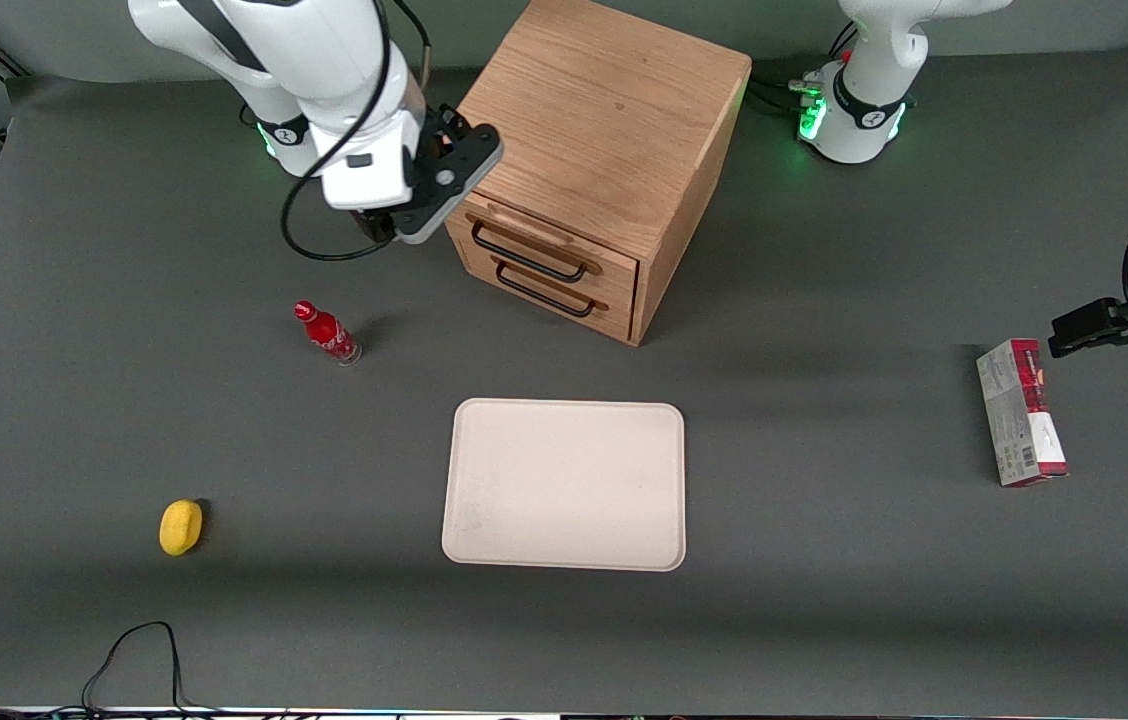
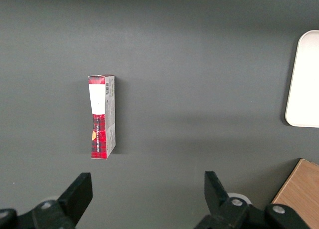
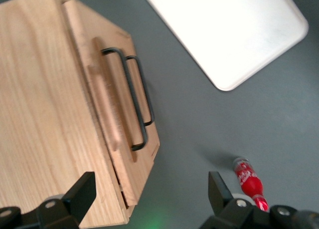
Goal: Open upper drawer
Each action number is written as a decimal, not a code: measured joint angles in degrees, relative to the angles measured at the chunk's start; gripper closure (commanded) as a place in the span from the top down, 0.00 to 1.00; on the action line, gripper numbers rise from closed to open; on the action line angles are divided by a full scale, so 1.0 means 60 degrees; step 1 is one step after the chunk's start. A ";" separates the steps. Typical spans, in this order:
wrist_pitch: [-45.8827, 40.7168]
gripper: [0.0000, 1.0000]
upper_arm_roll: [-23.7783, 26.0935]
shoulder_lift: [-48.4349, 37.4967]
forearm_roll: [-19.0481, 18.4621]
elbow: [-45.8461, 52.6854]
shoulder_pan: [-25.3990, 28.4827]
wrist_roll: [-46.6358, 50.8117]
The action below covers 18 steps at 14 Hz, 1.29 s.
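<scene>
The right arm's black gripper [image 1: 394, 235], jaws spread wide and empty, hangs beside the oak cabinet's [image 1: 614, 110] corner nearest the working arm's end of the bench. The light wood upper drawer [image 1: 549, 245] is shut; its thin black wire handle [image 3: 130, 102] runs crosswise just below the jaws.

Left arm's black two-finger gripper [image 3: 149, 191] cut off by the frame edge, only fingertips showing, pale rectangular tray [image 2: 304, 79] cropped in the left wrist view, oak cabinet [image 2: 301, 194] only a corner there
</scene>
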 measured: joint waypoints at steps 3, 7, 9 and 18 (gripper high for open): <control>0.0280 1.00 0.0199 0.0872 0.0310 0.0001 -0.0022 -0.0334; 0.1113 1.00 0.0276 0.1970 0.0300 0.0006 -0.0046 -0.1215; 0.1341 1.00 0.0286 0.2311 0.0005 0.0008 -0.0038 -0.1407; 0.2030 1.00 0.0357 0.2903 -0.0615 -0.0537 0.0239 -0.1426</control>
